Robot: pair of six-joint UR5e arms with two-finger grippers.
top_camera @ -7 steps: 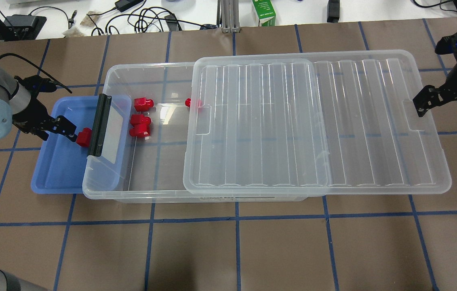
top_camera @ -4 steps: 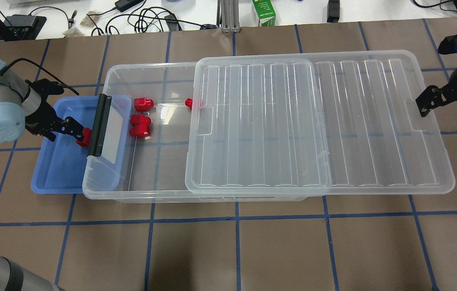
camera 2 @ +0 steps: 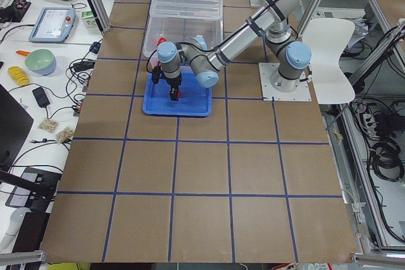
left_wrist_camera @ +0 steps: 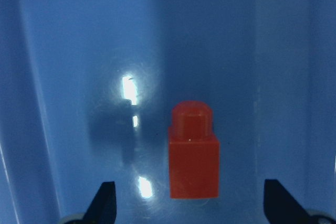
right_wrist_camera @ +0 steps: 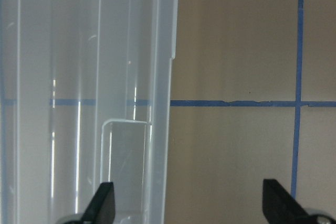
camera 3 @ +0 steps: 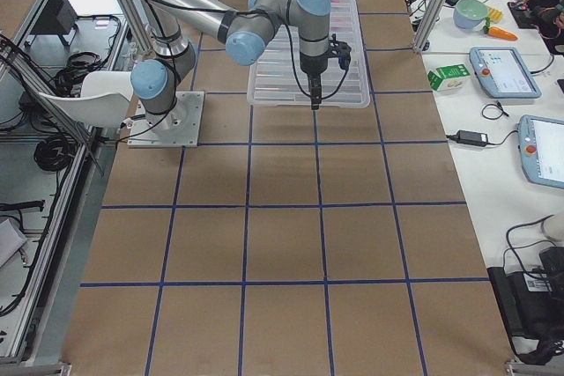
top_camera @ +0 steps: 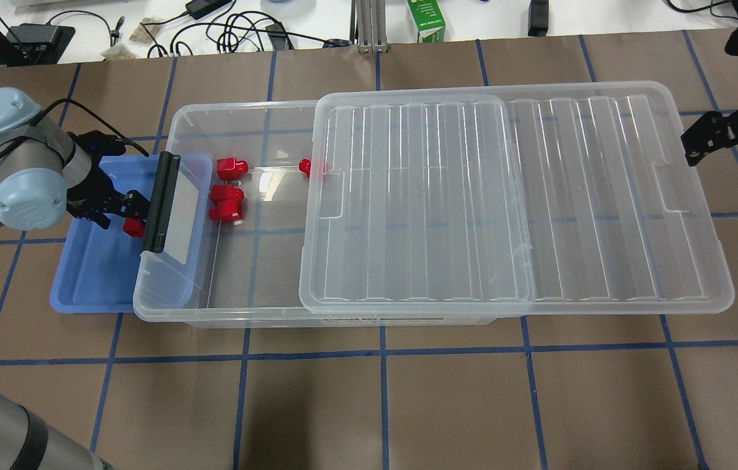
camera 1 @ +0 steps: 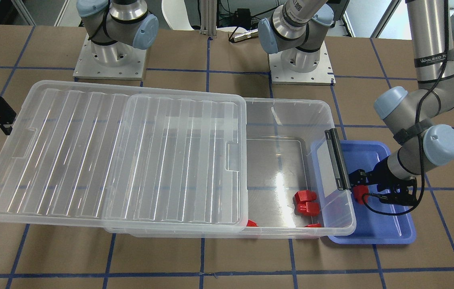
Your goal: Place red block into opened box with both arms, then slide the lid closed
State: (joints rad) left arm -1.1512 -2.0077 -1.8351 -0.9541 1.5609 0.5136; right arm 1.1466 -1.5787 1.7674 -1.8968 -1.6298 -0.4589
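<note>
A red block (left_wrist_camera: 193, 153) lies flat on the blue tray (top_camera: 81, 287), just outside the black latch (top_camera: 160, 202) of the clear box (top_camera: 173, 308). My left gripper (top_camera: 126, 207) hangs open over this block (top_camera: 134, 228), its fingertips (left_wrist_camera: 106, 203) wide apart on either side and clear of it. Four more red blocks (top_camera: 228, 203) rest inside the box's uncovered end. The ribbed lid (top_camera: 512, 196) covers the rest and overhangs to the right. My right gripper (top_camera: 703, 140) is open by the lid's far short end, and the lid's edge (right_wrist_camera: 164, 129) lies between its fingertips in the right wrist view.
The blue tray (camera 1: 391, 235) is tucked partly under the box's latch end. Cables, a green carton (top_camera: 426, 19) and other gear lie on the white bench beyond the table. Screens and a bowl (camera 2: 40, 61) sit on the side bench.
My left gripper has moved toward the latch and come down over the red block. My right gripper has drawn back from the lid's notch. The lid has shifted slightly right.
</note>
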